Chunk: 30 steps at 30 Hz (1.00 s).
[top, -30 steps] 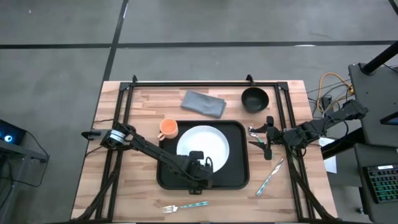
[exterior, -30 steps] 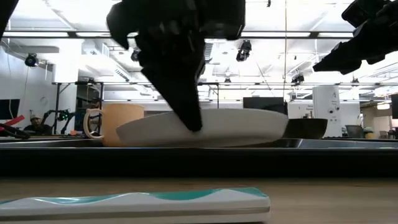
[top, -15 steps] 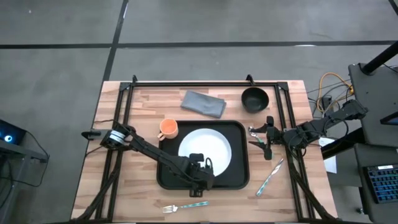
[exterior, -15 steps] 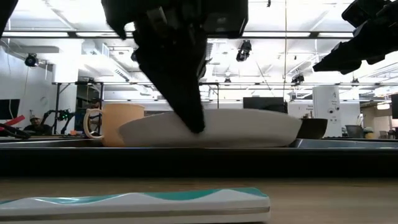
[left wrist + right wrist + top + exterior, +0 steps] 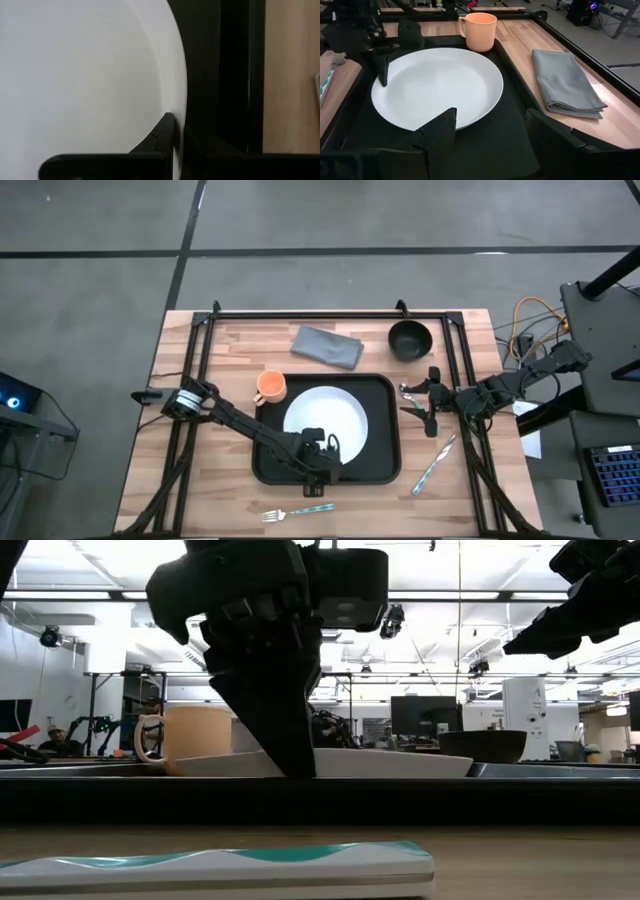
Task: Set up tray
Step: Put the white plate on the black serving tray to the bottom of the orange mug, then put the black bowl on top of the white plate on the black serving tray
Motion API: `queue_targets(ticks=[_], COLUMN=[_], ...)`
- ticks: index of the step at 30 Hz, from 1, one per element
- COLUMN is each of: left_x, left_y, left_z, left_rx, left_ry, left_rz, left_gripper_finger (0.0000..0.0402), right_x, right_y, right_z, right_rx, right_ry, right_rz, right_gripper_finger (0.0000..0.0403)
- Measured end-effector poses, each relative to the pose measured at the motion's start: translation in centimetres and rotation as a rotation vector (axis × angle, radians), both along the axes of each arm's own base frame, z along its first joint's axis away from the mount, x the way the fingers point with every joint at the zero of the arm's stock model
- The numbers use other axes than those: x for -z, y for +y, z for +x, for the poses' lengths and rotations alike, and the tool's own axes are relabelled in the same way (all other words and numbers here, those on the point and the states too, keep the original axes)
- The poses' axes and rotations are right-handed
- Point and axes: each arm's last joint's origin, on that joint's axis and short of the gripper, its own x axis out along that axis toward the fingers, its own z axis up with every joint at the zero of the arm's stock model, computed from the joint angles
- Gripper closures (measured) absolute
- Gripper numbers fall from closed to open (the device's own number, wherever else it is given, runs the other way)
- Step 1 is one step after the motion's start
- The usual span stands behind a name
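The black tray (image 5: 385, 465) lies in the middle of the table. The white plate (image 5: 325, 418) lies inside it; it also shows in the right wrist view (image 5: 437, 90) and the low view (image 5: 390, 762). My left gripper (image 5: 322, 446) is shut on the plate's near rim. My right gripper (image 5: 424, 406) is open and empty above the table, just right of the tray. An orange mug (image 5: 270, 387) stands in the tray's far left corner. My left gripper pinches the plate's near rim (image 5: 176, 120) between its two fingers, one finger (image 5: 159, 142) on the plate's upper face and the other outside the rim. The fingers come from above, pointing down. The plate lies flat on the tray floor (image 5: 205, 75).
A folded grey napkin (image 5: 327, 346) and a black bowl (image 5: 409, 339) lie at the far side. A fork (image 5: 297, 511) lies near the front edge, and another utensil with a teal handle (image 5: 435, 463) lies right of the tray. Black frame rails (image 5: 320, 313) border the table.
My left gripper has gone down a little with the plate's near rim. The plate, held raised and tilted above the tray floor a second ago, now lies flat and low in the tray.
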Motion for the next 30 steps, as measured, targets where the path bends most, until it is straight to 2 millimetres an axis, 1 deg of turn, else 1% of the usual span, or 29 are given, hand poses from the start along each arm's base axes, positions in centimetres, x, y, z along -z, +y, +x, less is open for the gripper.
queue_targets(ticks=[5, 8, 13, 18, 21, 24, 27, 30], left_x=[-0.2, -0.5, -0.4, -1.1, -2.5, -4.5, -6.1, -7.8], left_y=[-0.1, -0.2, -0.2, -0.3, -0.2, 0.2, 0.9, 2.1], left_z=[0.2, 0.4, 0.4, 0.6, 0.4, -0.4, -1.5, -3.1], left_rx=[0.0, 0.0, 0.0, 0.002, 0.014, 0.041, 0.07, 0.083], left_ry=[-0.013, -0.031, -0.023, -0.044, -0.051, -0.064, -0.113, -0.168], left_rz=[-0.013, -0.033, -0.031, -0.035, -0.026, 0.008, 0.097, 0.208], left_gripper_finger=[0.0394, 0.0373, 0.033, 0.0305, 0.03, 0.0299, 0.0299, 0.0299], right_x=[0.0, 0.0, 0.0, 0.0, -0.4, -1.4, -3.3, -5.2], right_y=[0.0, 0.0, 0.0, 0.1, 0.1, -0.1, -0.6, -1.4], right_z=[0.0, 0.0, 0.0, 0.0, 0.0, -0.1, -0.6, -1.0], right_rx=[0.001, -0.001, 0.003, -0.017, -0.013, 0.021, 0.098, 0.216], right_ry=[-0.001, -0.001, -0.003, 0.002, -0.009, -0.005, 0.029, 0.093], right_rz=[0.004, 0.004, 0.015, 0.027, 0.034, -0.005, -0.042, -0.072], right_gripper_finger=[0.0174, 0.0174, 0.0174, 0.0174, 0.0174, 0.0174, 0.0174, 0.0174])
